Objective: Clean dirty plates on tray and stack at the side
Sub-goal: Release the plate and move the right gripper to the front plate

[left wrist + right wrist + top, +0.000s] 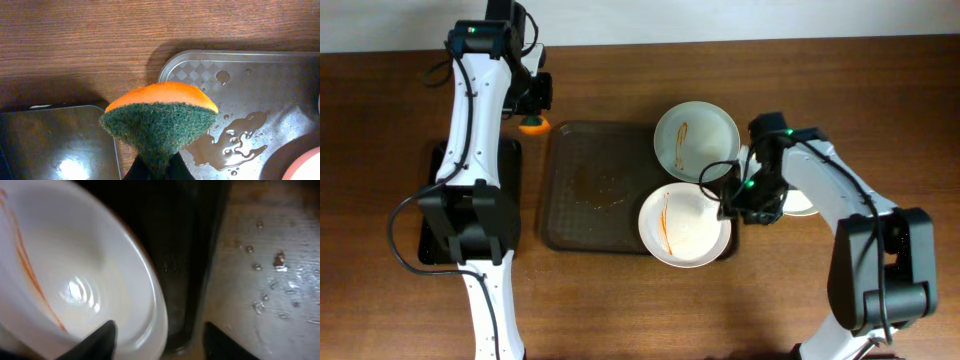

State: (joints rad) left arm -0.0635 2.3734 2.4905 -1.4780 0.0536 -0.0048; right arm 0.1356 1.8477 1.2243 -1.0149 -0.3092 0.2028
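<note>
The dark brown tray (590, 185) lies mid-table with a puddle (235, 142) on it. A pale green plate (696, 140) with a sauce streak sits at its far right corner. A white plate (682, 228) with orange streaks overhangs its near right corner. My right gripper (732, 200) is open, its fingers standing either side of that plate's (75, 270) right rim without gripping it. Another pale plate (803, 206) lies on the table to the right, mostly hidden by the right arm. My left gripper (157, 172) is shut on an orange and green sponge (160, 120) held above the tray's far left corner (200, 70).
A smaller black tray (438, 205) lies left of the brown one, under the left arm. Water drops (270, 280) wet the wood right of the tray's edge (190, 280). Both arms' bases stand at the near side of the table.
</note>
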